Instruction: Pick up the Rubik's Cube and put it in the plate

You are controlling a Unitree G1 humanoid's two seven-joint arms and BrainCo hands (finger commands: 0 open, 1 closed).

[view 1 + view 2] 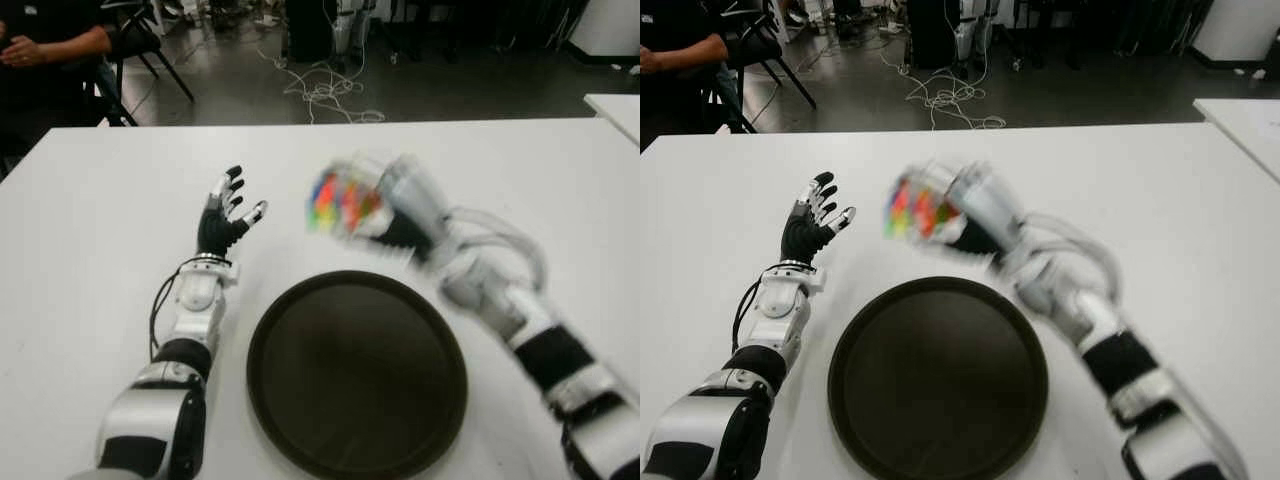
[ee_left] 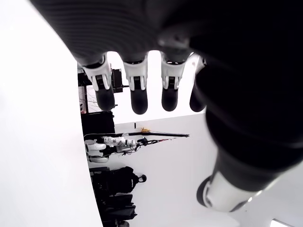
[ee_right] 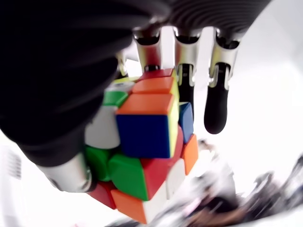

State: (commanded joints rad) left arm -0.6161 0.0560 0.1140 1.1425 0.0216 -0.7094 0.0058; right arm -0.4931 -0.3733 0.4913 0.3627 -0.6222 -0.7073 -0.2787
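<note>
Right hand [image 1: 395,205] and Rubik's Cube [image 1: 340,200] motion-smeared in both eye views; sticker layout unreadable there. Right wrist view: cube's far faces hidden by palm and thumb, background a blur. Person [image 1: 45,45] cut off at frame corner. Plate [image 1: 355,375] rim clipped by the bottom edge.

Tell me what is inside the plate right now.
Nothing shows in the dark round plate; its whole inner surface is bare. The Rubik's Cube is in the right hand, beyond the plate's far rim. The left hand is open, left of the plate.
</note>
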